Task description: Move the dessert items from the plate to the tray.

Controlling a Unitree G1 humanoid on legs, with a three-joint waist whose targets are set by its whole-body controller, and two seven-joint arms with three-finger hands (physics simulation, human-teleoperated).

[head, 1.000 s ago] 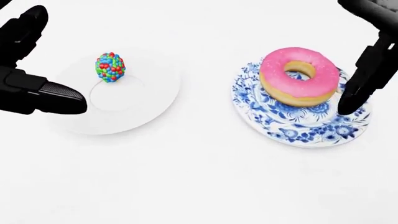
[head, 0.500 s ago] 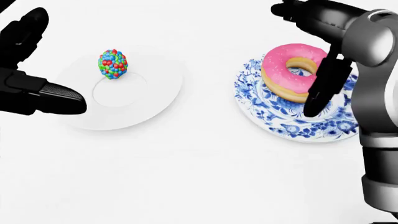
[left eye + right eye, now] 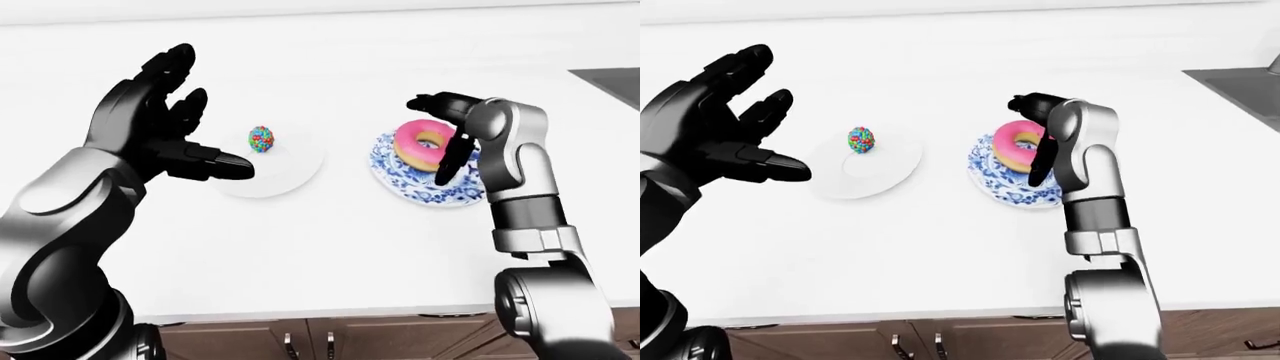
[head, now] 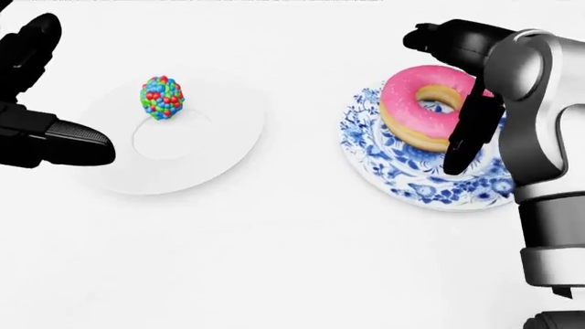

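Observation:
A pink-frosted donut (image 4: 422, 108) lies on the blue-patterned plate (image 4: 402, 184) at the right of the head view. My right hand (image 4: 433, 103) arches over it, open: one black finger (image 4: 437, 38) reaches past the donut's top edge, and another (image 4: 464, 140) hangs down its right side to the plate. A multicoloured candy ball (image 4: 162, 98) stands on the white round tray (image 4: 206, 164) at the left. My left hand (image 3: 200, 120) is raised and open, left of the tray, holding nothing.
The white counter (image 3: 330, 247) ends at the bottom of the eye views, with brown cabinet doors (image 3: 330, 337) below. A dark grey sink or stove corner (image 3: 1240, 82) shows at the upper right.
My right arm swung in from the right, and its hand now straddles the donut instead of standing beside the plate. The left hand drifted slightly left. Donut and candy ball stayed put.

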